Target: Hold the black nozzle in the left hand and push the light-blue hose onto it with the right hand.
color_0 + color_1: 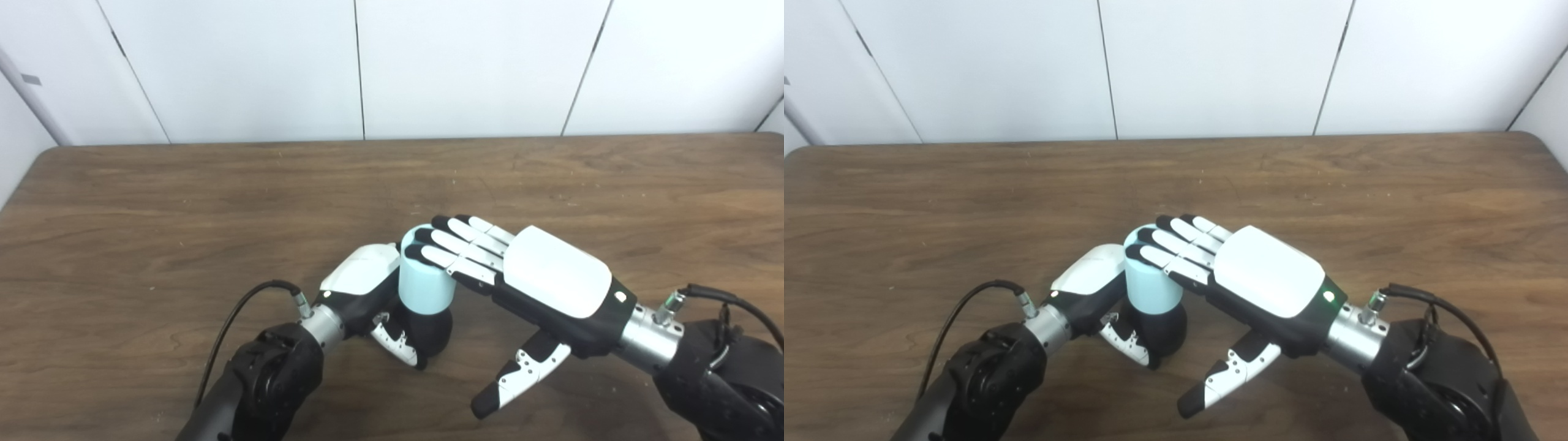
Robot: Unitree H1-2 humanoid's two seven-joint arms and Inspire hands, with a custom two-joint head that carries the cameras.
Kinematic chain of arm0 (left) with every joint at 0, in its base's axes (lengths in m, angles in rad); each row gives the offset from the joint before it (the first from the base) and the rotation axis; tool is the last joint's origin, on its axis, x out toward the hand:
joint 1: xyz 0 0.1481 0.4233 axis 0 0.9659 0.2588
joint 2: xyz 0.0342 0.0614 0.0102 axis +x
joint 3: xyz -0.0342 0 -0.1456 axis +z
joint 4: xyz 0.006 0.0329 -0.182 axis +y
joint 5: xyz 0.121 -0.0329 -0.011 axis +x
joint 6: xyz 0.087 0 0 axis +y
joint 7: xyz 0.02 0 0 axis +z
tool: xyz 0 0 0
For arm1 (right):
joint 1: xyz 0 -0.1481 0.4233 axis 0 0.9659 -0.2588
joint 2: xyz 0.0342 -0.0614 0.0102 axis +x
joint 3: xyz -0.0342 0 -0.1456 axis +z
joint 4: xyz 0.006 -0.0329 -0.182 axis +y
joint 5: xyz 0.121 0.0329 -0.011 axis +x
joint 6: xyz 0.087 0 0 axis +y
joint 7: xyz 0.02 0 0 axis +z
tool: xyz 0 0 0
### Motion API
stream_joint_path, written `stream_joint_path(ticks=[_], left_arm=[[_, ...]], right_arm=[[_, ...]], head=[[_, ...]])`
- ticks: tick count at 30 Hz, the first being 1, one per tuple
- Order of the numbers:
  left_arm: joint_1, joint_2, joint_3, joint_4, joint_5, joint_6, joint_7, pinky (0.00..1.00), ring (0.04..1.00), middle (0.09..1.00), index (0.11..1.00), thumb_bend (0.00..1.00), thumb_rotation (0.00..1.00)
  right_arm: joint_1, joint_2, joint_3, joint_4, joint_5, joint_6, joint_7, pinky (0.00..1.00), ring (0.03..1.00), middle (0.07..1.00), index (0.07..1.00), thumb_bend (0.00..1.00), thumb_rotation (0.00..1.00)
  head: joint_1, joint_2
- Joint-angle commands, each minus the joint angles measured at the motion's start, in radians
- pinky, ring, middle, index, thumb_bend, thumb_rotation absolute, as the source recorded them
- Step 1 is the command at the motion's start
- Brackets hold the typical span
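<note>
The left hand (pixel 367 288) is wrapped around the black rounded nozzle (pixel 432 334), which stands on the brown wooden bench (pixel 184 202) near its front middle. The light-blue cylindrical hose (pixel 424 278) sits upright on the nozzle. The right hand (pixel 539 275) lies flat, fingers (pixel 450 242) spread and straight, resting on the hose's top, gripping nothing.

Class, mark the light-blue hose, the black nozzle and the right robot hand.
light-blue hose (pixel 424 288), left eye view, front wall.
black nozzle (pixel 436 331), left eye view, base below hose.
right robot hand (pixel 1268 278), right eye view, white back.
</note>
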Motion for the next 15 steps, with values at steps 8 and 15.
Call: stream_joint_path(ticks=[8, 15], left_arm=[[0.018, 0.008, -0.021, 0.022, -0.011, 0.027, -0.065, 1.00, 0.689, 0.557, 0.446, 0.51, 0.00], [0.019, 0.007, -0.019, 0.026, -0.013, 0.023, -0.059, 1.00, 0.691, 0.543, 0.452, 0.51, 0.00]], right_arm=[[0.035, -0.011, 0.021, 0.014, -0.015, 0.032, 0.013, 1.00, 1.000, 0.986, 0.960, 0.62, 0.96], [0.041, -0.019, 0.037, 0.017, -0.013, 0.024, 0.003, 1.00, 1.000, 0.986, 0.960, 0.62, 0.96]], head=[[0.000, 0.008], [0.001, 0.010]])
